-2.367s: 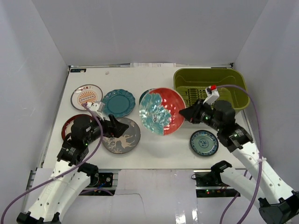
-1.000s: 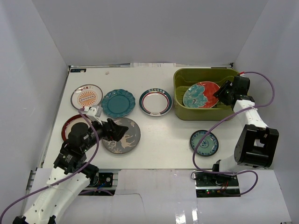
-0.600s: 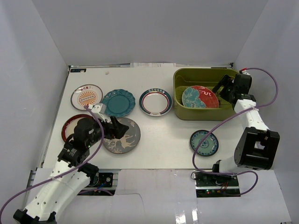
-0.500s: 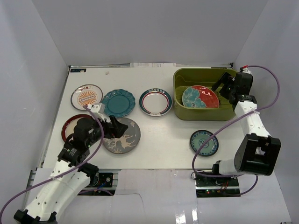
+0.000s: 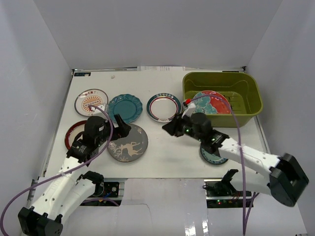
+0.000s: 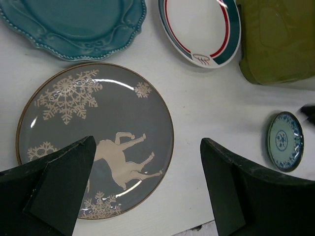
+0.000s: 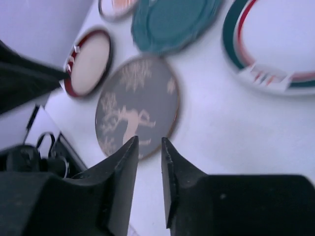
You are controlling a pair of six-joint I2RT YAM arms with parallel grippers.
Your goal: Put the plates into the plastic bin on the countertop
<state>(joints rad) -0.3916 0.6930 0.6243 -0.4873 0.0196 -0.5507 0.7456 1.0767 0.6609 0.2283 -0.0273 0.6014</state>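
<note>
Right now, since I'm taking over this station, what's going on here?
Two robot arms are clearing plates into the green plastic bin. One red-and-teal plate lies in it; six others lie on the countertop. The left end effector hovers open over the grey deer plate. The right end effector, jaws narrowly apart and empty, hangs near the white red-rimmed plate.

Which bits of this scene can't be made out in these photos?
- Top view: the small blue-white plate is half hidden under the right arm.
- Top view: the red-rimmed plate is partly covered by the left arm.
- Right wrist view: blur smears the deer plate pattern.
- Left wrist view: the frame edge cuts off the green bin.
</note>
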